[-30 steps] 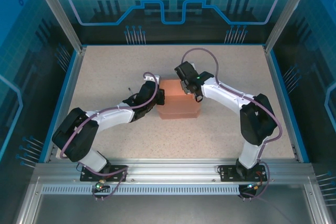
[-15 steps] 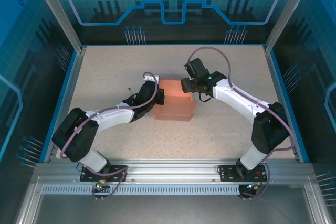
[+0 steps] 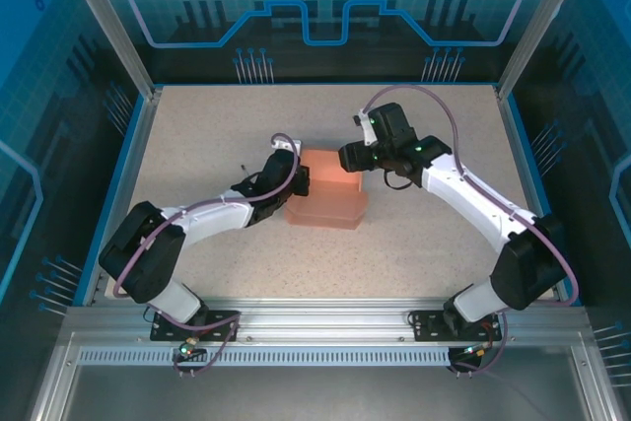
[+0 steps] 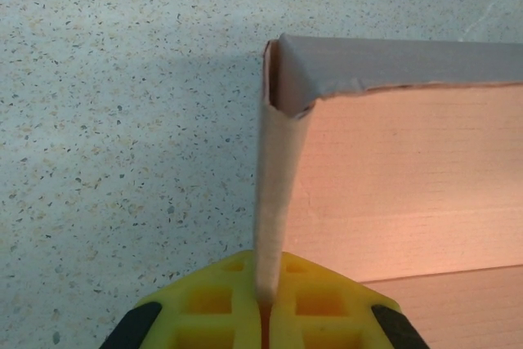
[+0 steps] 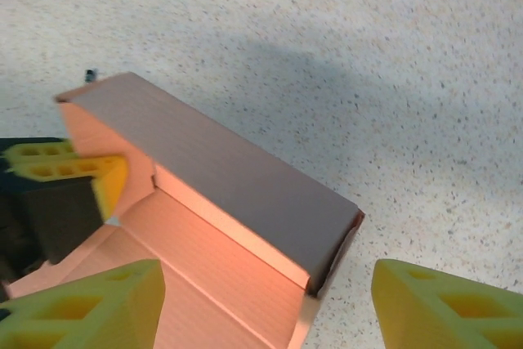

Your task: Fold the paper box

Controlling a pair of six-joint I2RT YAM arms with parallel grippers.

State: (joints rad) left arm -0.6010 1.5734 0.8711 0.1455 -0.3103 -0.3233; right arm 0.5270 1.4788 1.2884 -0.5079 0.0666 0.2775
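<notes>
The paper box [image 3: 330, 194] lies near the middle of the worktop [image 3: 444, 244], and I judge it to be about half folded. Its wall at the 12 o'clock side stands upright, and the wall at the 9 o'clock side stands too, meeting it in a corner. The part toward 6 o'clock is flat on the worktop, with its shaped edge not raised, so the near walls and any closing flap are left to do (how many flaps remain I cannot tell).

The left gripper [image 4: 265, 308] is clenched on the thin 9 o'clock wall; in the left wrist view the card passes straight between its yellow pads. The right gripper [image 3: 352, 158] is released, with its jaws standing wide apart and nothing between them, and it hangs at the 1 o'clock corner of the box, near the upright wall but not holding it.

By count there is one paper box, two arms and two grippers, one grasping and one free.
</notes>
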